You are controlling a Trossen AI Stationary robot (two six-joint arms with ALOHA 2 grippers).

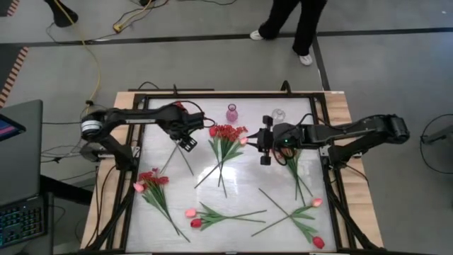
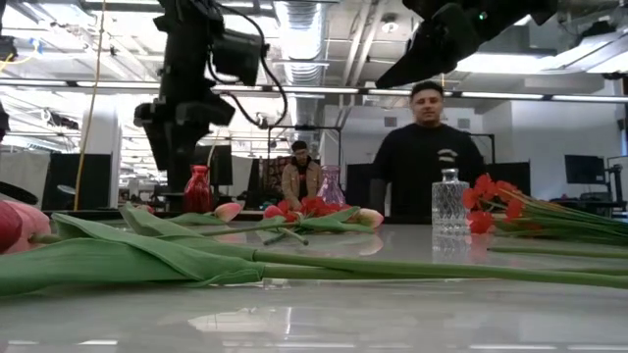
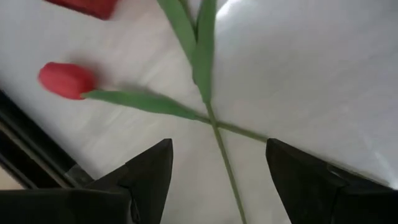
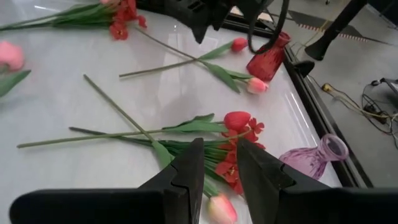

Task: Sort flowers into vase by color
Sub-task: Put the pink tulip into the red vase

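At the table's far left, the left gripper (image 1: 188,142) hovers with fingers partly open, holding nothing; its wrist view alone shows a red tulip (image 3: 65,79) lying below. The right gripper (image 1: 265,147) hangs mid-table, fingers narrowly parted, apparently empty. The right wrist view and the low view reveal the red vase (image 4: 268,57) beside the pink vase (image 4: 317,158).

White table (image 1: 233,195) in a black frame (image 1: 335,205). Laptop (image 1: 20,177) off its left edge, yellow cable (image 1: 90,60) on the floor beyond. Two people behind the far side: one in black standing (image 2: 428,157), one seated farther back (image 2: 300,176). Dark monitors (image 2: 585,169) in the room.
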